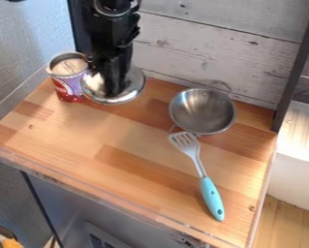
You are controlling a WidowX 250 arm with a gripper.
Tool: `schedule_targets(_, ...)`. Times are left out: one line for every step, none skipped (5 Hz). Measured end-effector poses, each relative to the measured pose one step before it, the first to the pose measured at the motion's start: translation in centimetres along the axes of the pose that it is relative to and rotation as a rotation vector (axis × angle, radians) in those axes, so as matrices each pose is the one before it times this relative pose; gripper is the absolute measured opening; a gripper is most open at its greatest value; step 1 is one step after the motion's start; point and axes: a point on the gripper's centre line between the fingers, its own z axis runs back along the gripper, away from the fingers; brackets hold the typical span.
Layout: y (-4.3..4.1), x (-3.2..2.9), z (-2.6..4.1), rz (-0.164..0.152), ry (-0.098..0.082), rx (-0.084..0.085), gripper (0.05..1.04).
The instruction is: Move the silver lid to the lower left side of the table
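Where the camera view shows the gripper point(114, 89) at the middle of the lid point(133, 88), around eleven o'clock on the counter point(85, 140), you cannot tell whether it is spread or pinching. You seem to be at the grasp. Next, make sure of your hold, then carry toward eight o'clock, clear of the can point(67, 81) at the lid's nine o'clock.

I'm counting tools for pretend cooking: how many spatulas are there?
1. The blue-handled spatula lies on the wooden table, its slotted head beside the metal bowl.
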Motion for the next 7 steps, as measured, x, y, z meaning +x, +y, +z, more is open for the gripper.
schedule_targets(1.607,-0.899,-0.278,-0.1466,0.0214,-0.0145,0.278)
schedule_targets(1.125,-1.067,-0.504,-0.1498,0.0256,-0.027,0.278)
schedule_targets(1.881,-0.489,-1.269,-0.1012,0.0263,-0.0107,0.278)
schedule_targets(1.4,-0.403,-0.888,-0.0299,0.009,0.023,0.278)
schedule_targets(1.199,-0.775,-2.155,-0.0384,0.0296,0.0399,0.278)
schedule_targets(-0.161,0.029,-1.118,-0.0315,-0.0077,0.0074,0.278)
schedule_targets(-0.196,-0.091,-0.08,-0.0121,-0.0126,0.0056,0.318)
